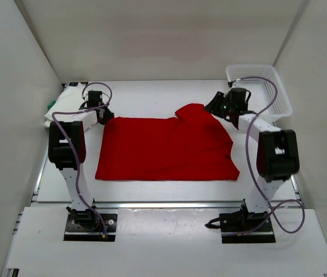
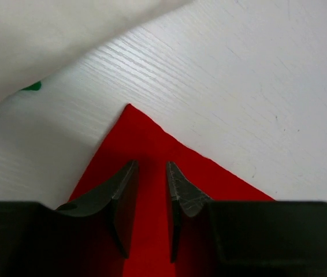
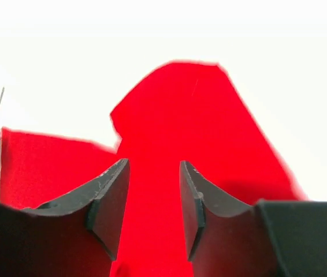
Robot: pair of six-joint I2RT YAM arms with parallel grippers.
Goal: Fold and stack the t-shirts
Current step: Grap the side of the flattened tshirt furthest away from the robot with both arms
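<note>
Red shirt lies already folded in half lengthwise on the surface, I'd say. Left claw sits over its far corner, fingers a little apart, cloth flat beneath, nothing pinched; right claw likewise parted, above the sleeve sticking out from the far edge. White shirt and a scrap of green lie just beyond the left claw. Next, both probably need to close on that far edge and carry it back evenly.
</note>
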